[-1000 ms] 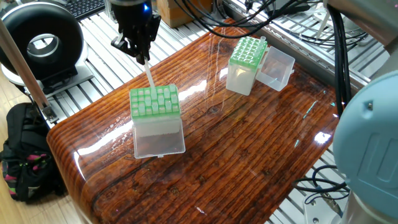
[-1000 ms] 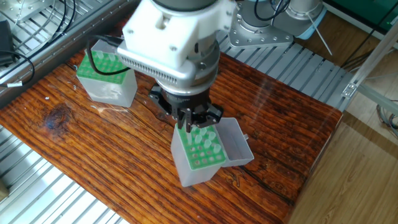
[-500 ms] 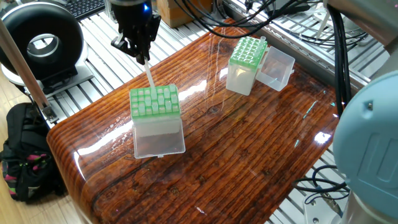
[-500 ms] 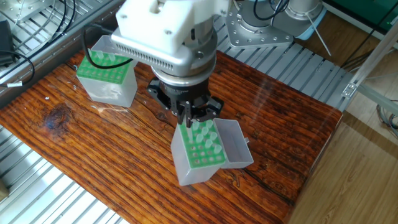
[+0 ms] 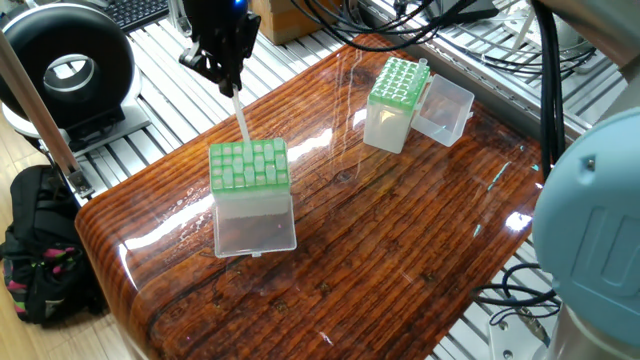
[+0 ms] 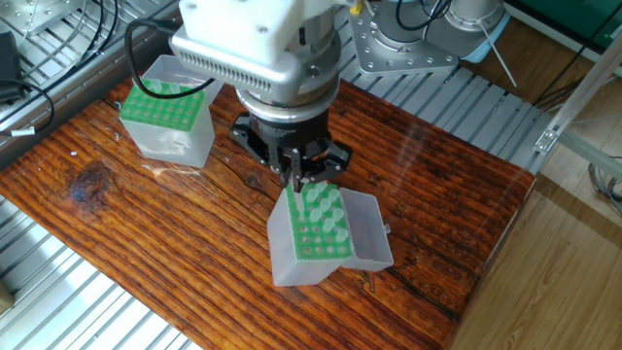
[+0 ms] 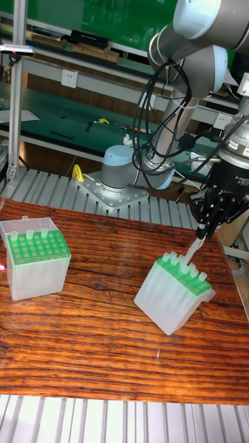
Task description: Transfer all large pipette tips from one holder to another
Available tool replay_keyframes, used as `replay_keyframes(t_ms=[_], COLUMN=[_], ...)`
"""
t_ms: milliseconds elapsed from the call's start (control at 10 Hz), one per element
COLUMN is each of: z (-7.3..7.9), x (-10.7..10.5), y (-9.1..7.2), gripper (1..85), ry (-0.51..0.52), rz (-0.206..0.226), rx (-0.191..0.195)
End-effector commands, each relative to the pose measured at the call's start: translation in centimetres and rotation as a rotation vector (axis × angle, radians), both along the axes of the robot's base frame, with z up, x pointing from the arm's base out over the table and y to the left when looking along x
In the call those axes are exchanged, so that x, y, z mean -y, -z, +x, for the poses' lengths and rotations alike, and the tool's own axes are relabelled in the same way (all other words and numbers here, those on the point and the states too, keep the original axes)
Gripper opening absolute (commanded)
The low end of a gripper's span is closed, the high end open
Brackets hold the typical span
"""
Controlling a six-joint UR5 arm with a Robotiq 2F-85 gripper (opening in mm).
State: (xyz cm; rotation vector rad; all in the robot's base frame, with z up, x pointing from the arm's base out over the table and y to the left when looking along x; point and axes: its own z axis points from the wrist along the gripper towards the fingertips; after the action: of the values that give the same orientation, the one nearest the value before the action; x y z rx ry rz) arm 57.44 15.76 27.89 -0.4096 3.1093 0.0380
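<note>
Arm reaches down over one end of the bench (image 5: 400, 230), wrist pointing downward. Gripper (image 5: 228, 82) is clamped on the top of one large pipette tip (image 5: 241, 118); the tip slants down with its lower end at the rim of the near holder (image 5: 251, 195). In the tall fixed view that holder (image 7: 174, 294) sits upright, flat on the bench, green rack facing the gripper (image 7: 205, 232). Several more tips stand in its rack in the other fixed view (image 6: 324, 216), its clear lid (image 6: 367, 231) hinged open alongside. Second holder (image 5: 396, 104) stands upright, well apart at the far end, lid (image 5: 446, 109) open beside it.

Bench: glossy, dark reddish wood grain, mounted on a ribbed aluminium frame (image 5: 150, 60). Surroundings: black round device (image 5: 66, 72) and black backpack (image 5: 40, 250) on the floor side; cables (image 5: 420, 25) behind; the arm's own grey base (image 7: 126, 176) and green backdrop (image 7: 90, 17) in the tall view.
</note>
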Motion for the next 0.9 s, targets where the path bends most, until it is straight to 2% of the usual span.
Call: replay_keyframes(t_ms=[0,700,800], z=[-0.6,-1.5,-1.6], x=[-0.4,-0.4,-0.7], y=[-0.8,-1.6,-1.7], gripper=[16.3,15.7,15.7], ry=[0.0,-0.001,0.002], rz=[0.014,0.017,0.03], rx=[-0.003,-0.009,-0.011])
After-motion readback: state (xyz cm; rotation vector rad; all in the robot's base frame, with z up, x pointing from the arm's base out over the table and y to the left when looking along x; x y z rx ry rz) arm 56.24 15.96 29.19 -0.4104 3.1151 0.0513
